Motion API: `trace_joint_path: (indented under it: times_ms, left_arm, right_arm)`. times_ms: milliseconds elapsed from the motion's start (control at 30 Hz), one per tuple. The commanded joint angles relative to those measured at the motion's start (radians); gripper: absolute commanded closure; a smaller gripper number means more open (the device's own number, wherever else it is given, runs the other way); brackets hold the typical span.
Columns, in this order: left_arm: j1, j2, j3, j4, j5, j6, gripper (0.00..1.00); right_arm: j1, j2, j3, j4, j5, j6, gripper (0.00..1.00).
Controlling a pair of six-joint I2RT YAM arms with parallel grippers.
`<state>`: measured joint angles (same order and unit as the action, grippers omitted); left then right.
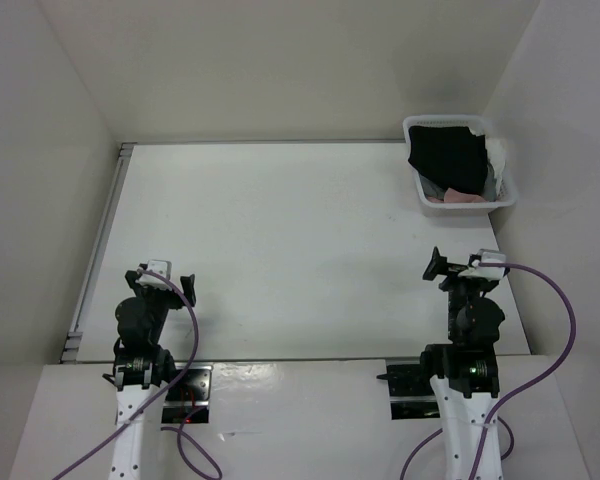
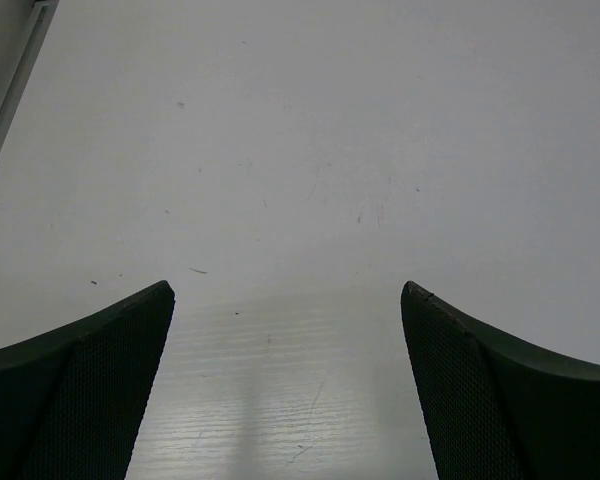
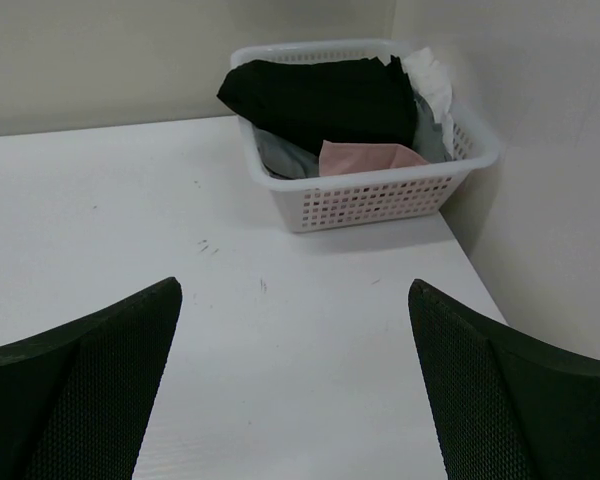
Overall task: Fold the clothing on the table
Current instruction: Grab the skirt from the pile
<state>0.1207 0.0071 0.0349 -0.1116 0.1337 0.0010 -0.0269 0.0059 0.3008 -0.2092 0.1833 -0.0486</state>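
L gripper & R gripper both wide open, nothing held, over the table near front edge. Black skirt sits bunched in white basket at far-R corner, atop grey garment & pink cloth.

From my seat both arms sit folded up low at the near edge, well apart. The left arm is near-left and the right arm near-right, wrists angled toward the far side. The left gripper has its jaws spread wide, and the right gripper is the same deal, fingers fully parted.
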Motion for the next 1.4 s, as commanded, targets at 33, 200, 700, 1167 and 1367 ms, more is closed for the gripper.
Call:
trace_joint_path:
  times_ms: [33, 200, 700, 1167, 1367]
  left_arm:
    - [-0.003, -0.128, -0.030, 0.027, -0.003, 0.017, 0.00]
    - [-0.003, -0.128, -0.030, 0.027, -0.003, 0.017, 0.00]
    - [-0.003, -0.128, -0.030, 0.027, -0.003, 0.017, 0.00]
    - [-0.003, -0.128, -0.030, 0.027, -0.003, 0.017, 0.00]
    - [-0.003, -0.128, -0.030, 0.027, -0.003, 0.017, 0.00]
  right_arm:
    - [-0.007, -0.084, -0.006, 0.022, 0.024, 0.000, 0.02]
    - [-0.007, -0.084, -0.015, 0.031, 0.013, -0.010, 0.02]
    - [-0.007, -0.084, -0.034, 0.099, 0.031, -0.094, 0.02]
    - [-0.025, 0.152, 0.372, 0.024, 0.134, -0.255, 0.02]
    - [-0.065, 0.512, 0.697, -0.145, 0.085, -0.182, 0.02]
